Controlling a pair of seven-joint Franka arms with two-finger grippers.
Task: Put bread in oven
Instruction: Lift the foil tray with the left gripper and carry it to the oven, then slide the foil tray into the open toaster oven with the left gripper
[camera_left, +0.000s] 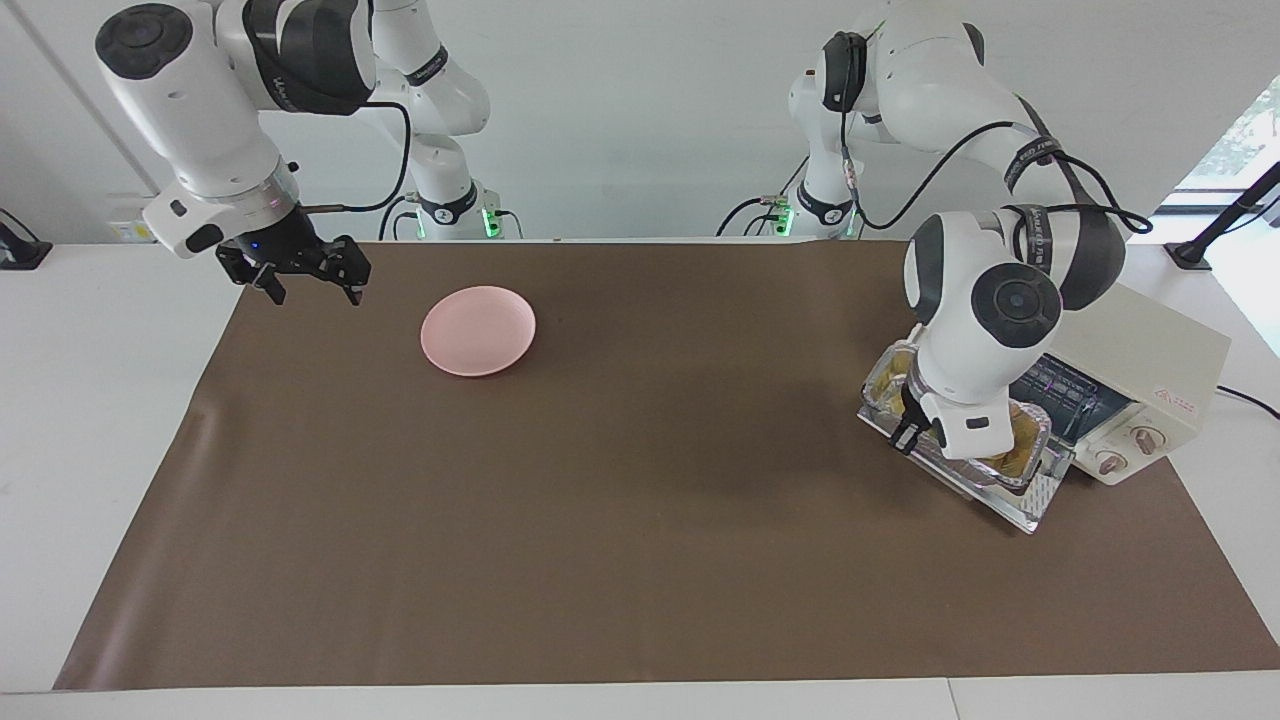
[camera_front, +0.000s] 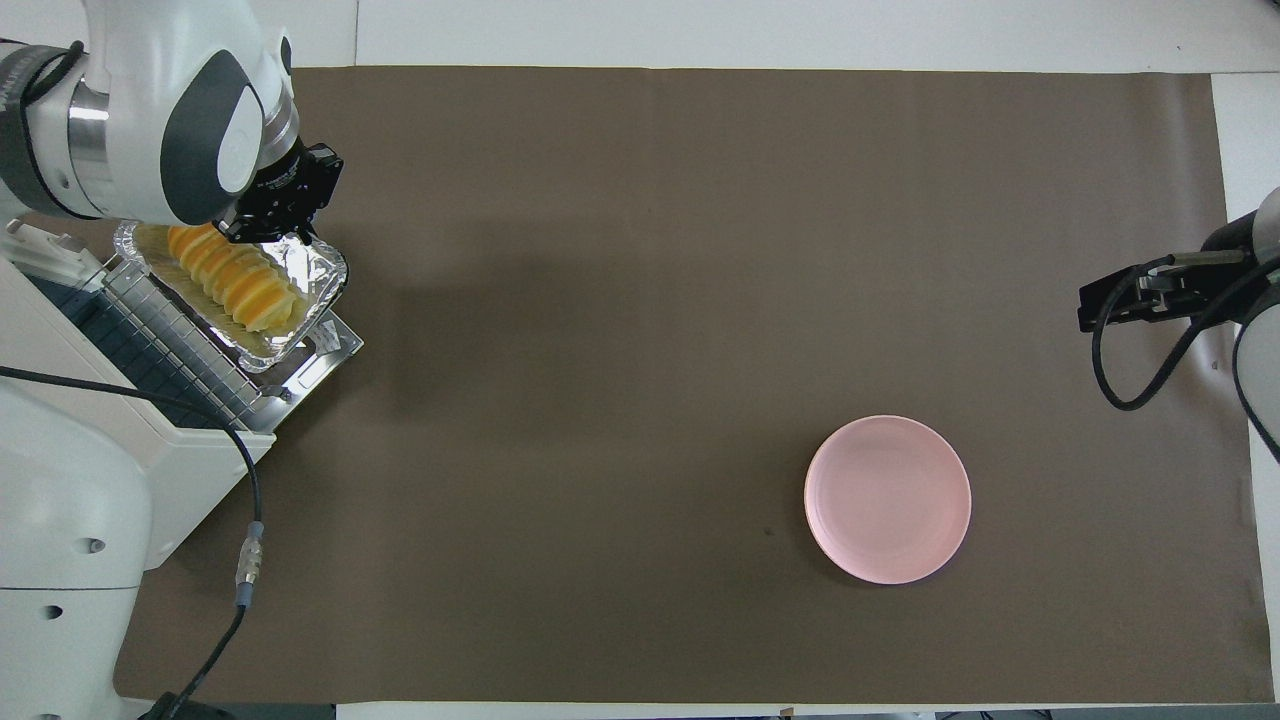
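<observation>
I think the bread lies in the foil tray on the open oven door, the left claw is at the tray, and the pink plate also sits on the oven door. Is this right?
Not quite. The pink plate is not on the oven door; the overhead view shows it on the brown mat, toward the right arm's end of the table. The rest holds: the bread lies in the foil tray on the open door, with the left claw at the tray.
</observation>
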